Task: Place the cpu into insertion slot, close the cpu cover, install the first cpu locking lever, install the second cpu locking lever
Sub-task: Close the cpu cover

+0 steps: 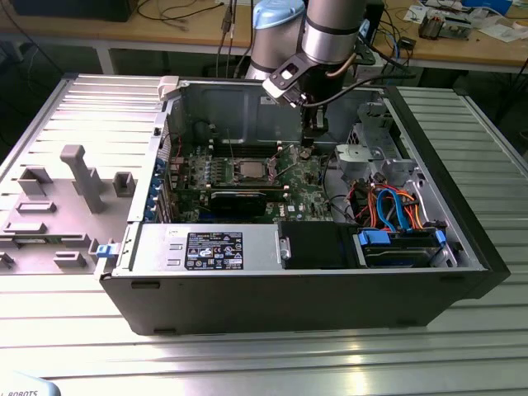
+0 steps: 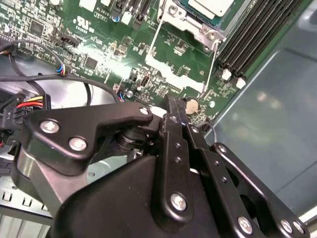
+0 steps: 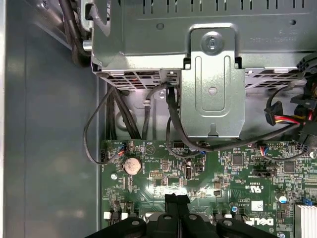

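hand (image 3: 177, 198) pinched together, seemingly empty, over motherboard (image 3: 233, 173).

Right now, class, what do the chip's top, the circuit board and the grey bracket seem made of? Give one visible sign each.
The chip: its top looks like matt silver-grey metal, evenly pale. The circuit board: probably green-coated laminate, glossy, since lamp glare shows on it. The grey bracket: likely pressed sheet steel, dull finish, with stamped ribs and folded edges.
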{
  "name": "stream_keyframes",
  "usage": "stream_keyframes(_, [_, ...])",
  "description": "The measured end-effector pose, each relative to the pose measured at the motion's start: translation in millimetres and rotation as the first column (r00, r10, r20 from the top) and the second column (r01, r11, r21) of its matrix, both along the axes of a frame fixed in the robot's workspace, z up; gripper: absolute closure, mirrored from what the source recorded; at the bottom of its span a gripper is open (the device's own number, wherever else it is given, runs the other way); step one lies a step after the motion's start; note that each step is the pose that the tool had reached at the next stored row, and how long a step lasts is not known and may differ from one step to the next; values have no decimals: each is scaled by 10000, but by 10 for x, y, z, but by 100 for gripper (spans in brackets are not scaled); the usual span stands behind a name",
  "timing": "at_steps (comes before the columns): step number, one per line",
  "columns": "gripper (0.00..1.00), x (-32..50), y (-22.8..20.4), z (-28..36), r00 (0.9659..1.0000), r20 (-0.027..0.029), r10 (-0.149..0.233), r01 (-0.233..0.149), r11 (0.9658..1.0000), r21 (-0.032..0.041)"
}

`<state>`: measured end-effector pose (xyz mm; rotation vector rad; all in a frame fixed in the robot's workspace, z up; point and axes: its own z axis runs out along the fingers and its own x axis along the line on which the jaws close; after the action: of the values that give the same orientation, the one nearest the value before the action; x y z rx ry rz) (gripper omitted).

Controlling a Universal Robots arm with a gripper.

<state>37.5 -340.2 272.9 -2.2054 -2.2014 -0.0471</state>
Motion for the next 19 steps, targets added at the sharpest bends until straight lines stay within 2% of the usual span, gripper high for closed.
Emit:
stream_keyframes(12, [89,7,0,-12,10000,1,2,-2,10000,2])
stream_keyframes(16, [89,24,-2,-86,10000,-1,0,0,10000,0])
stream_keyframes(19, [89,38,-7,-145,10000,-30,1,-1,10000,1])
